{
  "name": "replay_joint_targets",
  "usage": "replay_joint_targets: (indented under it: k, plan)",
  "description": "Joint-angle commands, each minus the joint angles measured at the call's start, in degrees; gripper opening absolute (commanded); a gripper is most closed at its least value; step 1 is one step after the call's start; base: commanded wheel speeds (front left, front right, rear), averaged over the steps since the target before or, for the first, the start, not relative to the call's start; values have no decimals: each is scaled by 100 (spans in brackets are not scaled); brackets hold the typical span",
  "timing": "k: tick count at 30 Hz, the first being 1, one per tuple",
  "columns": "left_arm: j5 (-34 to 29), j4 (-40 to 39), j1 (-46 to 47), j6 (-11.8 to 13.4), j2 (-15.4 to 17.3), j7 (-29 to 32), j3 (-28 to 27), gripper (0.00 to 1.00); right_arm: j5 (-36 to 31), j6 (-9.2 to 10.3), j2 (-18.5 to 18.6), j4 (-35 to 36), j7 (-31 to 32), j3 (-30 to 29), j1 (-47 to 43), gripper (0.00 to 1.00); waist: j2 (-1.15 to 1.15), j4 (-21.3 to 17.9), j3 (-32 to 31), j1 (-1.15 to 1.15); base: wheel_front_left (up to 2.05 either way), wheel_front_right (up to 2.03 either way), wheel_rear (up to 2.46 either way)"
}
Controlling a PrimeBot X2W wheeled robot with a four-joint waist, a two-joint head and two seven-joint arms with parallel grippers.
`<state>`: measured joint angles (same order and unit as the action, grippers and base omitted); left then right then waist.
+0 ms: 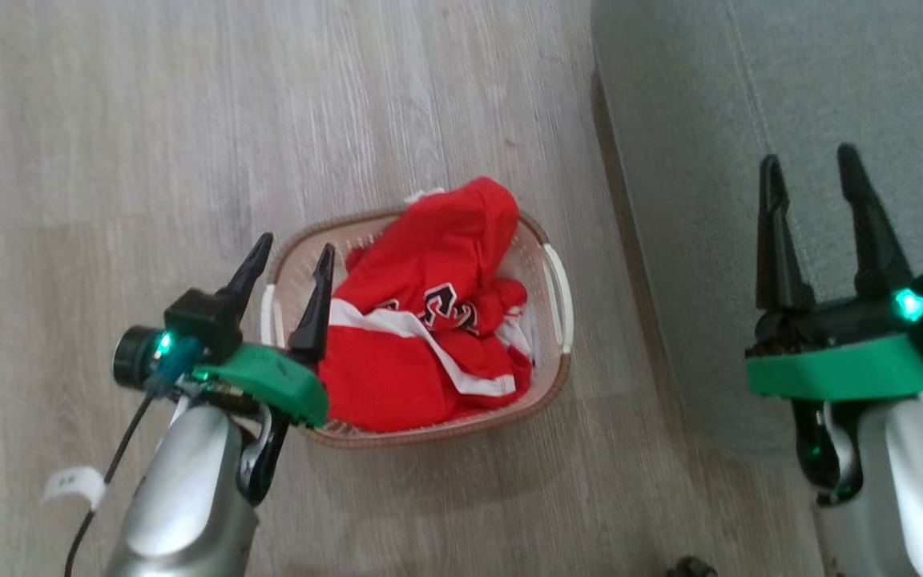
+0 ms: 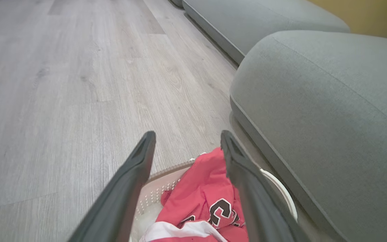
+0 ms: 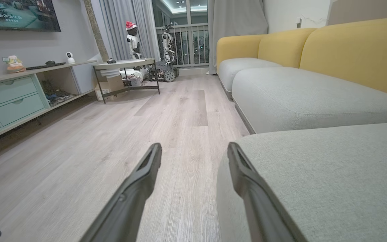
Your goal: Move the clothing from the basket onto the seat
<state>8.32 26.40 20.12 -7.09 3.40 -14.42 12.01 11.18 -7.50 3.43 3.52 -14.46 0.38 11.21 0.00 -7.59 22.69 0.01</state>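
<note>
We see the basket (image 1: 429,437) standing on the wood floor (image 1: 149,120), close beside the front edge of the seat (image 1: 830,80); we cannot tell whether the two touch. The clothing (image 1: 421,320) lies bundled inside the basket. It is red with white stripe trim and a black numeral showing, and its heap rises above the rim at the end farther from us. Our left end effector (image 1: 296,244) hangs over the basket's left end with its fingers spread, not closed on the fabric. One finger is above the rim and the other is over the inside, next to the red cloth. Our right end effector (image 1: 808,155) hovers above the seat near its floor-side edge, fingers likewise spread. In the right wrist view, the seat's edge runs beneath the right-hand finger.
</note>
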Motion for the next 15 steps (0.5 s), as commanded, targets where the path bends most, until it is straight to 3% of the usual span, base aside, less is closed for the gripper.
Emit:
replay_joint_targets:
  k: [1, 15]
  plan:
    - [30, -38, 228, -3, 122, -7, -108, 100, 37, 1, -22, 241, -54, 105, 162, 100, 0, -145, 270, -1, 0, 0, 0]
    - [239, 1806, 1451, -37, 152, 437, 641, 100, -11, 1, -51, 627, -54, 137, 745, 100, 0, -599, 1267, -1, 0, 0, 0]
